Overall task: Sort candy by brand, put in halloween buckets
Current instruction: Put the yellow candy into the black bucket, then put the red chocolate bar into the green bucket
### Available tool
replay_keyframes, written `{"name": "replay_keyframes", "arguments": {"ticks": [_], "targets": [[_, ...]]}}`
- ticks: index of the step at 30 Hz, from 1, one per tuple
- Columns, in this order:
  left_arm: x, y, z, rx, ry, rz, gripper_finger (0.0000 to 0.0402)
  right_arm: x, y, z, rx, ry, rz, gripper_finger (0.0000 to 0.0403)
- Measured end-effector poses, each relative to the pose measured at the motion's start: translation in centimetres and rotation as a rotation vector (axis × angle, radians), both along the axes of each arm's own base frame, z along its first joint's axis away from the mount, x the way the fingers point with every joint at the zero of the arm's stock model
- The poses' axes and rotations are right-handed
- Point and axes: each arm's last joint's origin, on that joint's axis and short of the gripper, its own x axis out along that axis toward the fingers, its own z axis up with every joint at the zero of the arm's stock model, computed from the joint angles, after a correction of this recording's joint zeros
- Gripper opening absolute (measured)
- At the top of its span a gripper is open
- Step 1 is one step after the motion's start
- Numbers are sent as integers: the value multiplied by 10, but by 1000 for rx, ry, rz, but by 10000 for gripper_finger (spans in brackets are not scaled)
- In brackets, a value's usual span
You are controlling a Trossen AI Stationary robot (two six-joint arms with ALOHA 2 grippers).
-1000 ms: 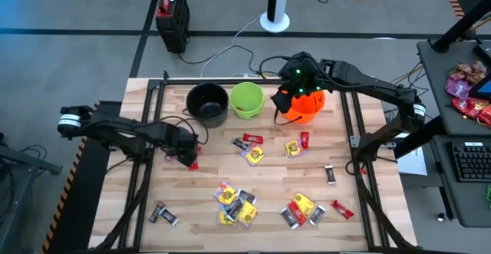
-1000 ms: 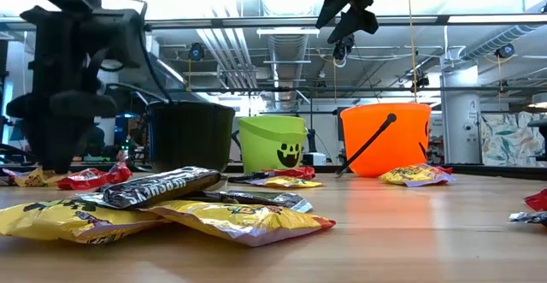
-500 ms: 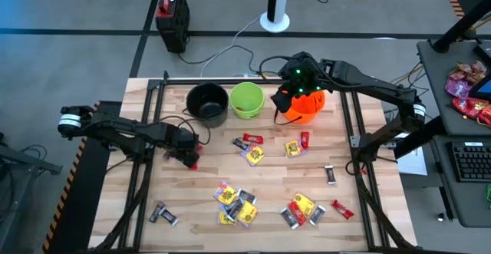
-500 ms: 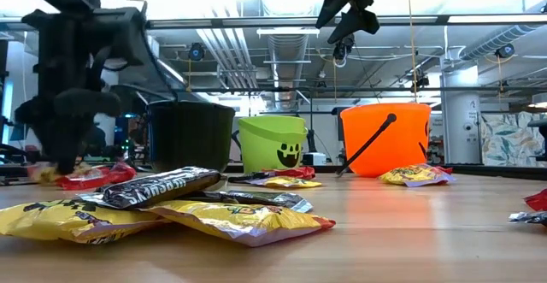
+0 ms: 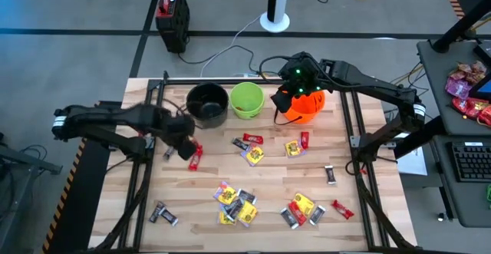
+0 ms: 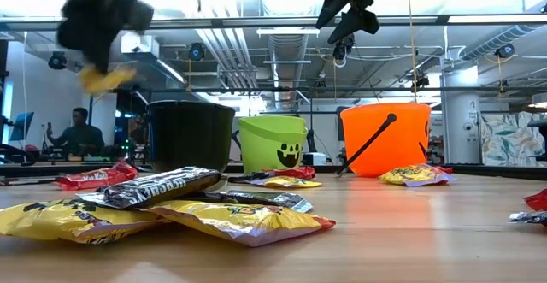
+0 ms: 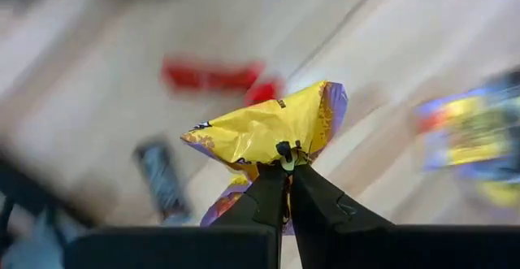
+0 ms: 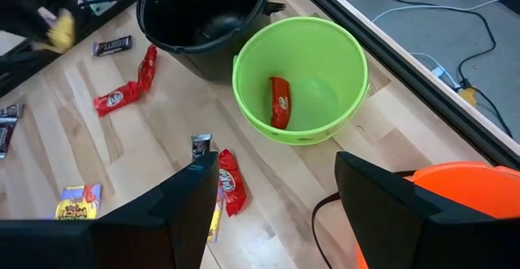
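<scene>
The left gripper [image 7: 285, 165] pinches a crinkled yellow packet [image 7: 264, 128] with purple edging, held above the table near the black bucket [image 5: 207, 103]. The right gripper [image 8: 272, 196] hangs wide open and empty over the orange bucket [image 5: 307, 107].

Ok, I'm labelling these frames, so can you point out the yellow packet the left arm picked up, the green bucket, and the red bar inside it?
yellow packet [image 7: 268, 131], left wrist view, middle of its wrapper.
green bucket [image 8: 355, 56], right wrist view, its rim.
red bar [image 8: 279, 101], right wrist view, middle of the bar.
</scene>
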Motion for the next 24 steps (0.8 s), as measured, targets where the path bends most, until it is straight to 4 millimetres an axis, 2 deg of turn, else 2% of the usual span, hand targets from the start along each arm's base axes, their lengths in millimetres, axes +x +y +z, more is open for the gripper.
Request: {"name": "replay_keyframes", "arguments": {"ticks": [3, 5, 9, 11, 16, 19, 24], "targets": [[0, 10, 37, 80, -213, -87, 0, 0, 0, 0, -2, 1, 2, 238], [-2, 21, 58, 193, -345, -114, 0, 0, 0, 0, -5, 2, 5, 238], [-8, 51, 79, 377, -482, -79, 0, 0, 0, 0, -8, 3, 2, 238], [-10, 68, 77, 414, -486, -47, 0, 0, 0, 0, -4, 3, -1, 238], [-8, 112, 47, 332, -389, 39, 1, 0, 1, 0, 0, 4, -2, 238], [-1, 127, 35, 297, -353, 49, 15, -1, 1, -1, 5, 14, -3, 238], [13, 141, 20, 267, -288, 35, 61, -2, 1, -2, 20, 23, -14, 238]]}}
